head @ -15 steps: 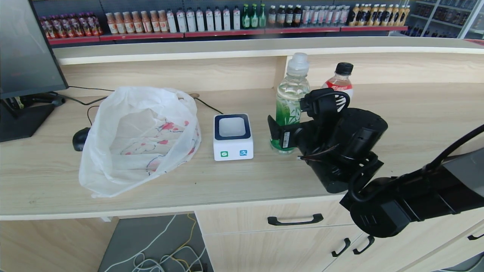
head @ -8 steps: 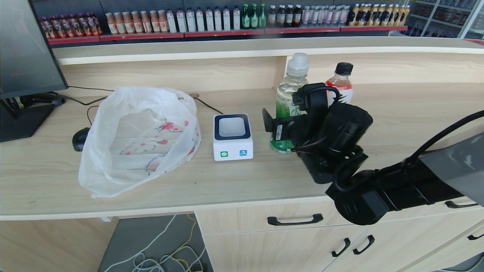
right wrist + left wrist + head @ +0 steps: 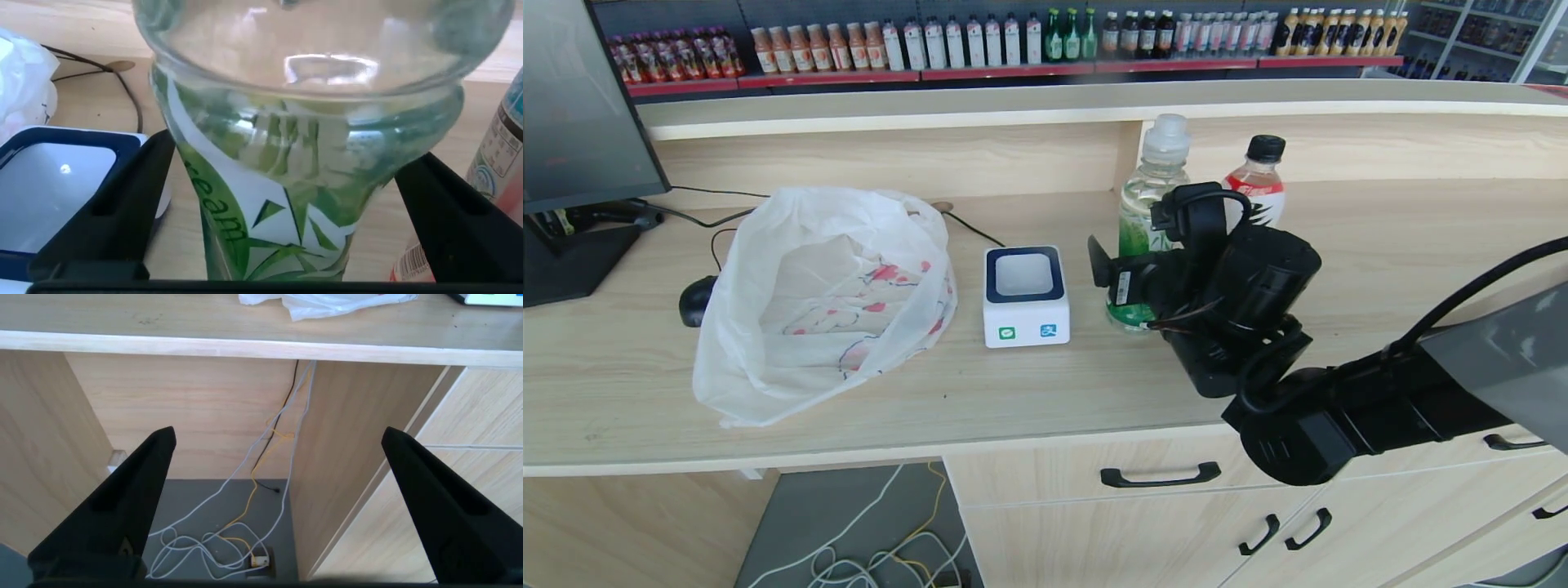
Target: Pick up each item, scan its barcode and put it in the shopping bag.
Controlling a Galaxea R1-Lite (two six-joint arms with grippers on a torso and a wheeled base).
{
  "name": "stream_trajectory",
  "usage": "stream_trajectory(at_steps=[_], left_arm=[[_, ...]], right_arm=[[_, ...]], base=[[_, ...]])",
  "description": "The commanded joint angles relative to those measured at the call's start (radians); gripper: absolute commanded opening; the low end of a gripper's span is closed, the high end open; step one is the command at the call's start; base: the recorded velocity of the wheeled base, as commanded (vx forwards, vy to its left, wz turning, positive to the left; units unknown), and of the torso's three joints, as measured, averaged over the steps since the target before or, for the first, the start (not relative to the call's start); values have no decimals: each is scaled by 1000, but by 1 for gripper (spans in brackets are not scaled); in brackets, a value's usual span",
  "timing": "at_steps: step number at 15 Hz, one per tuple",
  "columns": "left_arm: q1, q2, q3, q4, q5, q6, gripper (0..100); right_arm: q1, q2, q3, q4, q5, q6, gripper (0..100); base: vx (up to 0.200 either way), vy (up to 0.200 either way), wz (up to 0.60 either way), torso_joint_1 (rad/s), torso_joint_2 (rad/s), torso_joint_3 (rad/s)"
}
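On the right arm (image 3: 1262,282), matte black rounded joint housings are showing. A black cable (image 3: 1207,188) is looping over the wrist, with thin reddish wires (image 3: 1188,314) trailing beside it. The elbow housing (image 3: 1286,445) is showing vent slots and the upper shell (image 3: 1503,359) is looking grey. The left fingers (image 3: 122,510) are appearing black and wedge-shaped.

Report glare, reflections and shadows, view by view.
Head view: even light, with a pale sheen on the scanner window. Right wrist view: bright glints on the green-label bottle at its clear shoulder, and one small glint on the scanner window. Left wrist view: a dim recess under the counter.
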Motion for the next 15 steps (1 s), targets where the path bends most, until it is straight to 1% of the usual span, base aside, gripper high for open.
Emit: stream_trajectory(at_steps=[1, 10, 15], left_arm=[[0, 0, 0, 0, 0, 0, 100], [0, 0, 0, 0, 0, 0, 100], [0, 0, 0, 0, 0, 0, 100]], right_arm=[[1, -1, -8, 0, -1, -1, 100], [-2, 14, -70, 6, 12, -1, 100], [-24, 14, -94, 27, 16, -2, 100]], base=[[0, 0, 0, 0, 0, 0], [0, 0, 0, 0, 0, 0], [0, 0, 0, 0, 0, 0]])
